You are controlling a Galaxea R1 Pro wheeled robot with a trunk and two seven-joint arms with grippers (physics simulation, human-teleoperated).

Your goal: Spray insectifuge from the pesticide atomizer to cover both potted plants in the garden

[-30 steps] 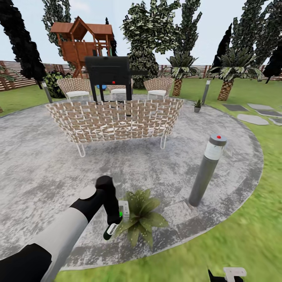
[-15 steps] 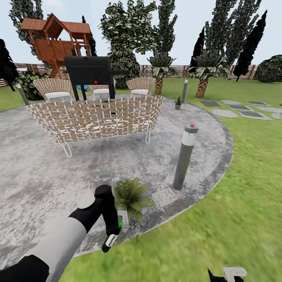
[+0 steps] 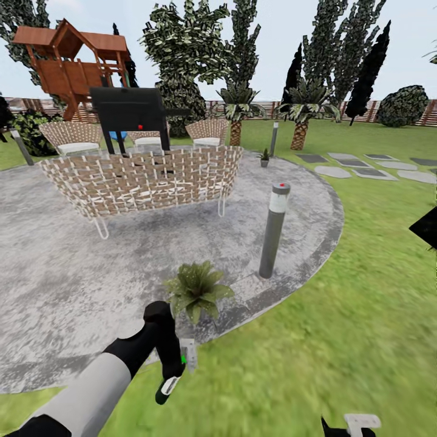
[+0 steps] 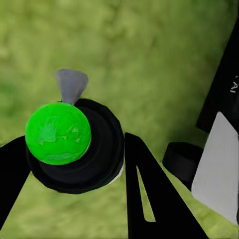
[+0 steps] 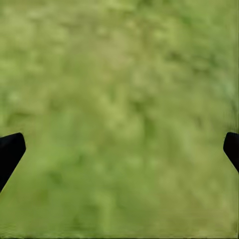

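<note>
Over blurry green lawn (image 3: pixel 340 340) beside the round mottled-grey patio (image 3: pixel 60 273) w/ a wicker sofa (image 3: pixel 142 179), left gripper (image 3: pixel 176 364) is clamped on the slim dark-green spray bottle (image 3: pixel 169 385), near a leafy potted plant (image 3: pixel 195 290); right gripper (image 5: pixel 119 149) spread apart.

The robot's left arm (image 3: pixel 91 394) has a smooth pale grey forearm segment, then a glossy black elbow-like joint with a rounded cap, and the small bright green top of the held spray bottle near the wrist. The left gripper (image 4: pixel 69 189) has flat black triangular fingers (image 4: pixel 149 199) (one has a narrow slot). The right gripper (image 5: pixel 119 149) has black pointed fingertips (image 5: pixel 10 152).
</note>
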